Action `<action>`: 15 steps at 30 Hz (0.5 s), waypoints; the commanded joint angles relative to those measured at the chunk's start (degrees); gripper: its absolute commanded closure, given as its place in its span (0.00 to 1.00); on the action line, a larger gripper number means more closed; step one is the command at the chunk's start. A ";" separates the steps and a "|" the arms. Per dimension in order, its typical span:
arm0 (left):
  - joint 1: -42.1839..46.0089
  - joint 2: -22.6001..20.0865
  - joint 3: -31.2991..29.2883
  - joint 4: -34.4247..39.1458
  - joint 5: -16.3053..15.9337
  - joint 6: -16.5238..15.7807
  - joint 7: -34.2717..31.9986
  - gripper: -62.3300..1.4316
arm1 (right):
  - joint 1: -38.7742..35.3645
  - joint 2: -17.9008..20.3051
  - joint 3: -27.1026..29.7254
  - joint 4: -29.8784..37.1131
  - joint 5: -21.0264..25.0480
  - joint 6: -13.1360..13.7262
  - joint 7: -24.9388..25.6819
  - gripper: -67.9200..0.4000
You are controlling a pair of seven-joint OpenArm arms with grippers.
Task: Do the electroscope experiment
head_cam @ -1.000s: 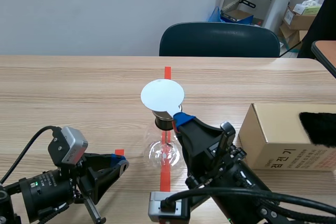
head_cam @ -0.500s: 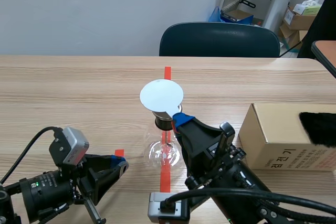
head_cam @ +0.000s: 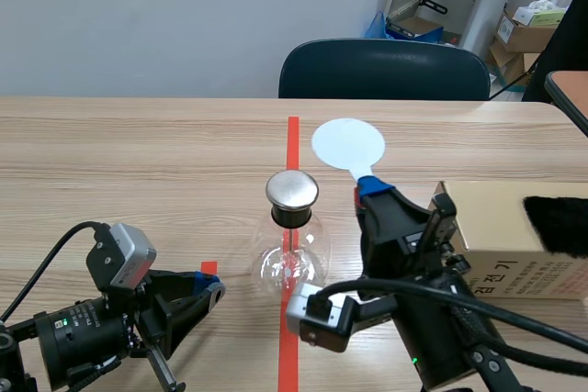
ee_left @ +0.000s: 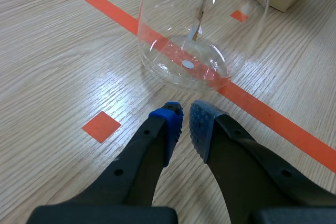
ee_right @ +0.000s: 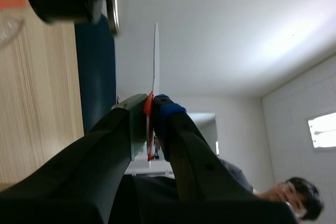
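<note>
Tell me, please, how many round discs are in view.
2: the metal disc atop the flask, and the white disc held in the jaws of the right gripper, clear of the flask.

I find one light wood-grain table (head_cam: 138, 153) carrying everything. An orange-red tape line (head_cam: 292, 130) runs down the middle of the surface from close to the far edge toward the near edge. A small tape square (head_cam: 209, 266) is marked left of that line, toward the near edge. Standing upright on the line, closer to the near edge than the far one, I note the electroscope (head_cam: 292, 259): a clear glass bulb, black neck, round metal cap (head_cam: 292, 188). A brown cardboard box (head_cam: 496, 245) with printed lettering rests toward the right edge, apart from the glass.
</note>
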 commanded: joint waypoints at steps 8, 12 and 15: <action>-0.13 0.28 -0.07 0.98 -0.35 0.15 -0.90 0.84 | 0.66 0.48 0.22 0.87 0.00 -0.66 -14.10 0.98; -0.13 0.28 -0.07 0.98 -0.35 0.13 -0.90 0.84 | 0.66 0.50 0.22 0.87 0.00 -0.66 -18.45 0.98; -0.13 0.28 -0.07 0.98 -0.35 0.13 -0.90 0.84 | 0.63 0.50 0.22 0.87 0.00 -0.66 -20.37 0.98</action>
